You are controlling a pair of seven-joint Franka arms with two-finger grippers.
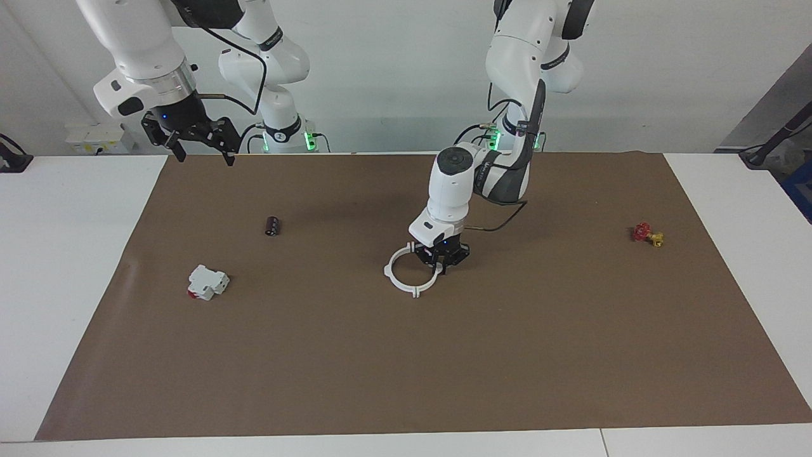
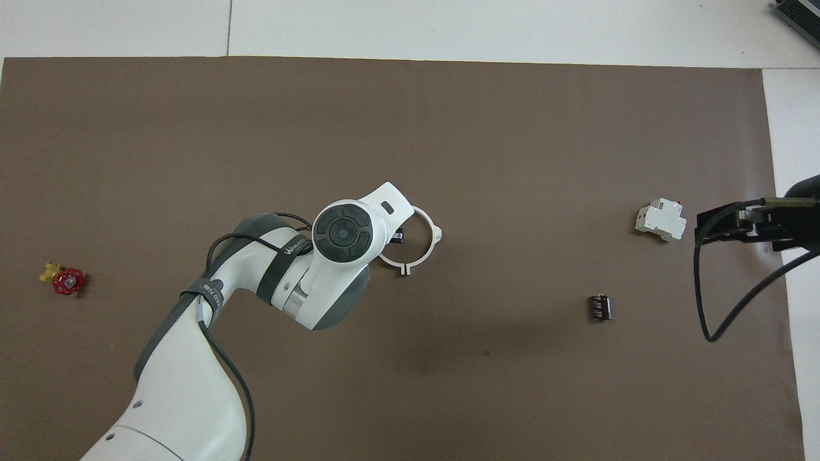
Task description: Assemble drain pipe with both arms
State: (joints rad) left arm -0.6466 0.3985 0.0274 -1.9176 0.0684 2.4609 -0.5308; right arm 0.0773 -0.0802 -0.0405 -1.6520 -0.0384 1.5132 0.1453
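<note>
Covering white table: brown mat; white wall at robots' end.

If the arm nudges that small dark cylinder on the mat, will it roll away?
Probably. The small dark cylinder lies on its side on the flat brown mat, so a sideways push would likely roll it. It looks small and probably light. Nothing beside it would stop it.

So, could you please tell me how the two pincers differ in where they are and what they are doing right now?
The left pincer is down at the mat, at the rim of the white drain pipe ring; the right pincer hangs high, near the mat's right edge. The left arm is bent low over the middle of the mat; the right arm waits, raised. The right pincer is open with nothing in it. Both are black and two-fingered.
</note>
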